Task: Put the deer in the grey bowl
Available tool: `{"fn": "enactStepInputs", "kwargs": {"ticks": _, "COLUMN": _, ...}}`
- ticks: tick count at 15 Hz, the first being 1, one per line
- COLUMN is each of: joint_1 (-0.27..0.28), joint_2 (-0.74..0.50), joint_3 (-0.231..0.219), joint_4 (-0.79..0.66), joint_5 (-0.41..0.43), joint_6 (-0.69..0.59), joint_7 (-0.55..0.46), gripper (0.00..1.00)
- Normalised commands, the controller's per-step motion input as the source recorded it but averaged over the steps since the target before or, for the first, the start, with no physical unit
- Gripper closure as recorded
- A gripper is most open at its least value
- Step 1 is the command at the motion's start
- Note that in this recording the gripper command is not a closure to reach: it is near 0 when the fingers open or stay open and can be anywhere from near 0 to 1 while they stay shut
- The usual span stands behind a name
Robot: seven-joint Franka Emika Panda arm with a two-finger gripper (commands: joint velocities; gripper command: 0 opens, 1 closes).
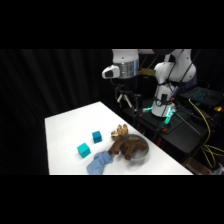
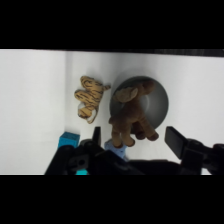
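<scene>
Released and empty, my gripper (image 2: 135, 142) hangs high above the white table (image 1: 65, 127), its two black fingers (image 2: 176, 140) spread wide apart with nothing between them. I count one dark brown plush deer (image 2: 129, 114), one round grey bowl (image 2: 159, 102), one smaller tan striped plush toy (image 2: 89, 98), two teal cubes (image 1: 83, 149) and (image 1: 97, 136), and one crumpled blue cloth (image 1: 100, 162). From the wrist camera, the deer lies mostly in the bowl, its long axis running from the bowl's middle out over the rim toward my fingers, legs flopping across the edge onto the table. The tan toy lies just beside the bowl, apart from it. From the side camera, the cloth sits close against the deer's overhanging end, the cubes farther off.
</scene>
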Motion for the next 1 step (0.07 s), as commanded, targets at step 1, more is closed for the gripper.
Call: {"fn": "enactStepInputs", "kwargs": {"ticks": 1, "joint_1": -0.040, "joint_2": -0.16, "joint_3": 0.029, "joint_4": -0.01, "joint_5": -0.085, "joint_6": -0.01, "joint_7": 0.14, "gripper": 0.00}}
